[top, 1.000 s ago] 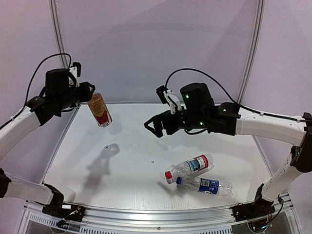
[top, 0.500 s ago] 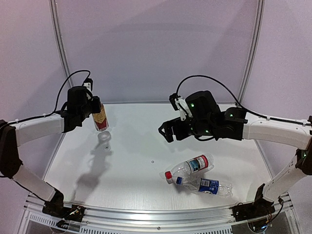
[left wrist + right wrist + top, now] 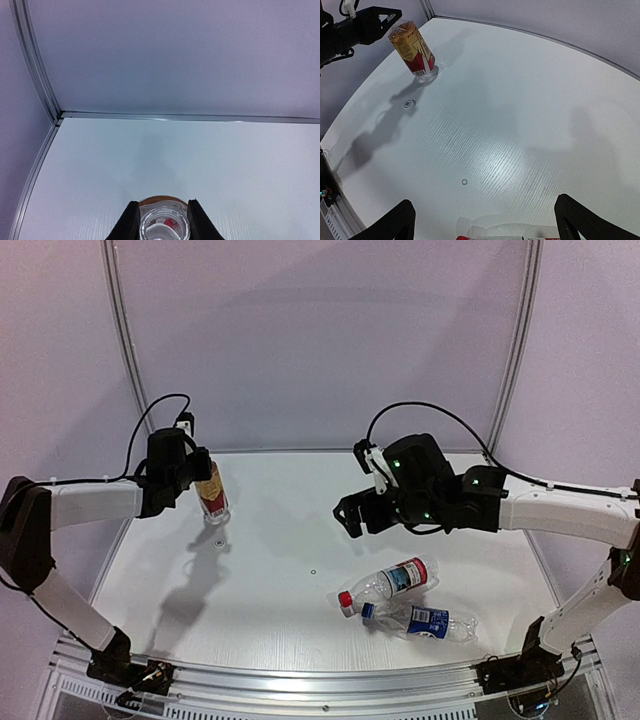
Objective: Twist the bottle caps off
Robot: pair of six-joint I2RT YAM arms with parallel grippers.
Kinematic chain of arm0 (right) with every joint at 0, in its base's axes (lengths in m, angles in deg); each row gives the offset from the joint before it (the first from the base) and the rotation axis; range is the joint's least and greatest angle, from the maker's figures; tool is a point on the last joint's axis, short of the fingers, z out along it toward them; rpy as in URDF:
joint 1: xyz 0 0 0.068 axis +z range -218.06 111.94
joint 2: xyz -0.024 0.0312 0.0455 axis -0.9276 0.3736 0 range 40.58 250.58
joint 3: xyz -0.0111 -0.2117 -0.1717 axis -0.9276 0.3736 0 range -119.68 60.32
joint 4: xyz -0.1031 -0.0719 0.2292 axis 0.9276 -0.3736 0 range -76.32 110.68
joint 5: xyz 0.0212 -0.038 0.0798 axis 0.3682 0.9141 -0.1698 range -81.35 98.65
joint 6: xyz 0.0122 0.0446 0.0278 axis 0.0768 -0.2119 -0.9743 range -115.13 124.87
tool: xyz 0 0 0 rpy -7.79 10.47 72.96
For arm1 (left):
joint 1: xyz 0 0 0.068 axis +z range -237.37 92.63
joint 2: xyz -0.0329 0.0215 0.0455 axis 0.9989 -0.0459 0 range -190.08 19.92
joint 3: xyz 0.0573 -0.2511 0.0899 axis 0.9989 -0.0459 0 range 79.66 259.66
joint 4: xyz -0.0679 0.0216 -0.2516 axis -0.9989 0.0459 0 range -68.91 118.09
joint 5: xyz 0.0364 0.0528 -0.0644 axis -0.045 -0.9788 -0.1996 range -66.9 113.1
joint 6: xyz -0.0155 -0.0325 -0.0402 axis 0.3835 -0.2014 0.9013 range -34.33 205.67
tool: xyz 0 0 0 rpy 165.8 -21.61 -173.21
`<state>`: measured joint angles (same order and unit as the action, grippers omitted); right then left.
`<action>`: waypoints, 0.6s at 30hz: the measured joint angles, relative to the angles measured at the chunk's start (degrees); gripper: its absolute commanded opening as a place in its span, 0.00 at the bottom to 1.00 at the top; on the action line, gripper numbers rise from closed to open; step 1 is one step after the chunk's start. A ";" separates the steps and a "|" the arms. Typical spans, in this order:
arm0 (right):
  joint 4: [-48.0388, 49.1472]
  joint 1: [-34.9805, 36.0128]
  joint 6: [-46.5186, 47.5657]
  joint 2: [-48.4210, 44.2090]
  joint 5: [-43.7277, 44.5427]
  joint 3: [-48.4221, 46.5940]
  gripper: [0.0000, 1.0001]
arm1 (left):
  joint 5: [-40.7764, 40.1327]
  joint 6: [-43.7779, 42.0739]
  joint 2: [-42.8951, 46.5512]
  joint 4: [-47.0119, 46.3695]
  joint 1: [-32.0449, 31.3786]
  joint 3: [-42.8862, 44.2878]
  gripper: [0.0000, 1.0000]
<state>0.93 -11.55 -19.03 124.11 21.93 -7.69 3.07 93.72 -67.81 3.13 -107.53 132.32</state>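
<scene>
Left claw [image 3: 199,476] with amber bottle [image 3: 211,500] lower, outstretched.

Between my left claw [image 3: 203,472], closed round the amber bottle [image 3: 213,500] at far left, and my right claw [image 3: 356,518], spread above the tabletop [image 3: 270,580], I have open room. The red-labelled bottle [image 3: 392,582], lying against the blue-labelled bottle [image 3: 425,621], blocks the near right.

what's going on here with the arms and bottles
The left hand grips the amber bottle near its top, upright, base at the table's far left. The right hand hovers open over mid-table, holding nothing. The red-label bottle and blue-label bottle lie side by side near the front, red cap and blue cap on.
</scene>
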 measured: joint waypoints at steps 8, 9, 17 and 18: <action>-0.04 -2.16 2.64 0.00 -1.64 0.04 0.99 | 0.15 2.01 0.15 -0.37 0.00 -4.15 0.53; -0.15 -2.71 3.34 0.00 -2.10 0.04 0.99 | 0.13 2.03 0.33 -0.44 0.00 -4.57 0.54; -2.27 -5.62 11.17 0.00 -6.91 0.04 0.99 | 0.13 1.77 3.52 -0.37 0.00 -5.14 0.99; -3.02 -5.88 12.59 0.00 -8.11 0.00 0.99 | 0.11 1.77 4.09 -0.33 0.00 -5.14 0.99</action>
<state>-2.09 -17.43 -6.44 124.11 13.82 -7.69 3.18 95.49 -63.72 2.80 -107.53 127.18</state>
